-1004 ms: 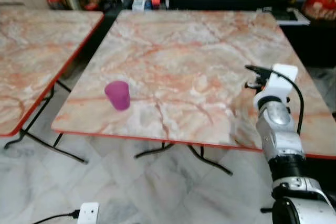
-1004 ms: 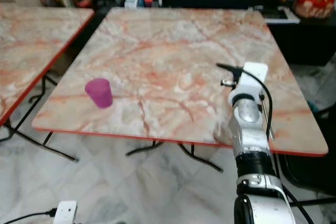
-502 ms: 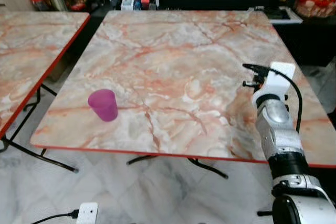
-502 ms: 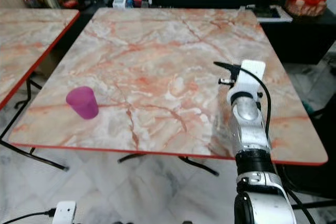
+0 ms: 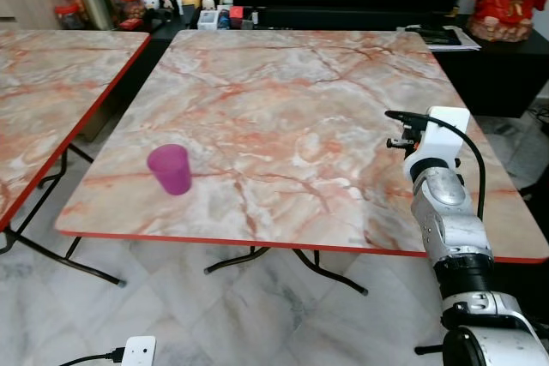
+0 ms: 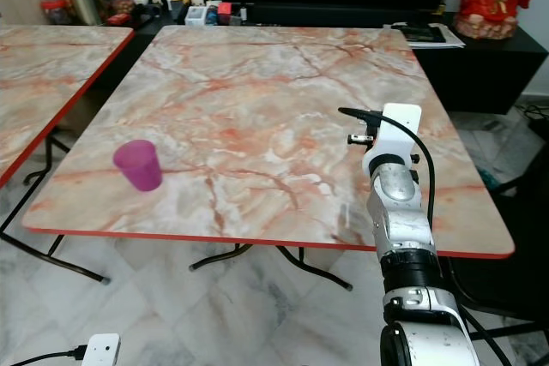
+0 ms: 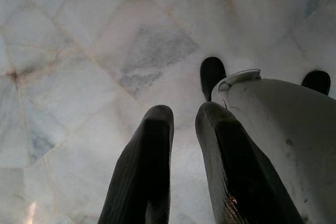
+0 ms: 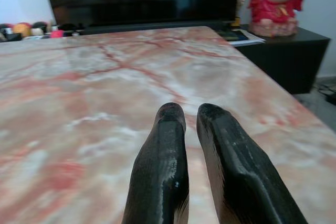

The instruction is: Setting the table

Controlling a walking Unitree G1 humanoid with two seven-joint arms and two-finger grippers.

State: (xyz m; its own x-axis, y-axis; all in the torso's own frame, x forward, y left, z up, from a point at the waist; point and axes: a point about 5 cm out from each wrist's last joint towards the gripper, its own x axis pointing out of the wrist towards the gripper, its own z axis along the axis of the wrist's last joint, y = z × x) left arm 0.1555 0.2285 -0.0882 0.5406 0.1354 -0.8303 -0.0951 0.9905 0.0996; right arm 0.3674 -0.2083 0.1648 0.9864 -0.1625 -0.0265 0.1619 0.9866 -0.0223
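The right hand (image 8: 184, 116) hovers low over the right side of the pink-veined, red-edged marble desk (image 6: 257, 83), its black fingers clenched with nothing between them. Bare desk stretches ahead of it to the far edge. The small magenta plastic cup (image 6: 138, 165) stands upright near the near-left corner, well apart. The left hand (image 7: 181, 121) hangs clenched over the pale tiled floor (image 7: 79, 51). A second marble desk (image 5: 43, 83) is cut off at left.

Right arm (image 5: 446, 220): silver metal segments, a black joint band lower down, capped by a white block (image 6: 393, 130). A black cable (image 5: 474, 160) is looped along it. Claw fingers (image 8: 163, 182) are seen as long, black, rounded, slightly scuffed. Left claw (image 7: 181, 124) likewise; white rounded body shell (image 7: 283, 129) beside it.
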